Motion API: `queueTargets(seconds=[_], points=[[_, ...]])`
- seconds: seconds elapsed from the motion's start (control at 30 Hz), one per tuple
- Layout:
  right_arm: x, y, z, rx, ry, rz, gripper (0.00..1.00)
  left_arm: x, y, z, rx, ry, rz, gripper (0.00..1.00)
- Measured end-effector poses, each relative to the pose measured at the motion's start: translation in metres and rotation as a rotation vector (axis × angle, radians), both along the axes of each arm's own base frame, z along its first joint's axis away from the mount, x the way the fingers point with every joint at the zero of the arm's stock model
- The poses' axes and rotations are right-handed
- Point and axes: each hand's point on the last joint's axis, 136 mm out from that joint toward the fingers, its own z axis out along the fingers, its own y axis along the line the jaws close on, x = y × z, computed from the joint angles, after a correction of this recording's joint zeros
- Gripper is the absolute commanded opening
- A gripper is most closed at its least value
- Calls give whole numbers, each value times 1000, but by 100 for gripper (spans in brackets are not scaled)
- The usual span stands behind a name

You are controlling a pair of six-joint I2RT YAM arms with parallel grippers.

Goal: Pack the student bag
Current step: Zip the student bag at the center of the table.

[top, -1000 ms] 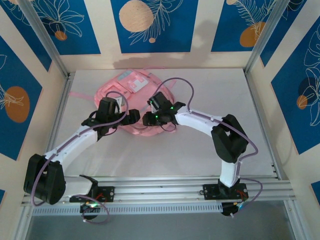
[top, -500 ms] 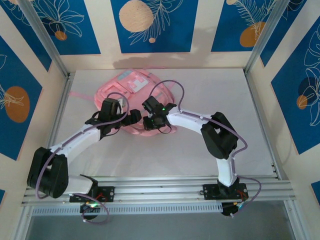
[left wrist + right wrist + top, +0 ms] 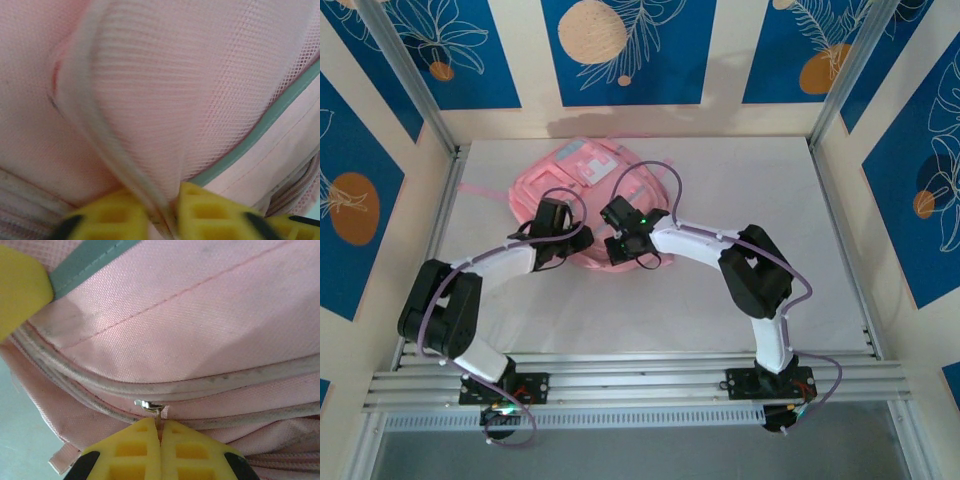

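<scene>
Student bag [image 3: 582,165] lies flat on the desk [image 3: 750,190], left of centre and toward the back wall. Both my pincers are down at its near edge.

My left pincer [image 3: 167,212] is clamped tight on a pinch of the mesh pocket [image 3: 200,85], right at its pale edge band. My right pincer [image 3: 160,440] is closed on the small metal zip pull [image 3: 149,404], which is nipped at the very tips, w/ the zip track running beside the thick piping.

Handling, as I judge it: the bag is soft cloth, floppy, prob. light, w/ no stiff frame. If I tug, it'll bunch and slide over the desk instead of resisting, so one side must anchor while the other pulls. Mesh is stretchy and thin, so it gives before it holds, and a hard yank could snag it. The edge band or the piped seam is the firmer spot, i.e. better to grip than bare mesh. The zip pull is tiny and smooth and looks easy to lose, so I'd pull along the track, not away from it.
</scene>
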Motion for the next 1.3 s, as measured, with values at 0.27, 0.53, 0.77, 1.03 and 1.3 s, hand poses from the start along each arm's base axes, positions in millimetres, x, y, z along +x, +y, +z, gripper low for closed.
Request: queueTargets(seconds=[0.27,0.53,0.77,1.03,1.3], points=[[38,-57,10,-36,-80,22,0,-1,-6,1,-19,-26,-45,0],[117,-134,32,-52,-184,-64,0,-14,-11,4,-39,-22,-107,0],[127,-139,37,-17,-150,-7,0,-15,-13,12,-12,-51,-151,0],[59,-136,40,44,-143,48,0,-6,12,16,98,-29,-133,0],[-20,-82,41,167,-113,133,0,31,48,39,200,-73,-33,67]])
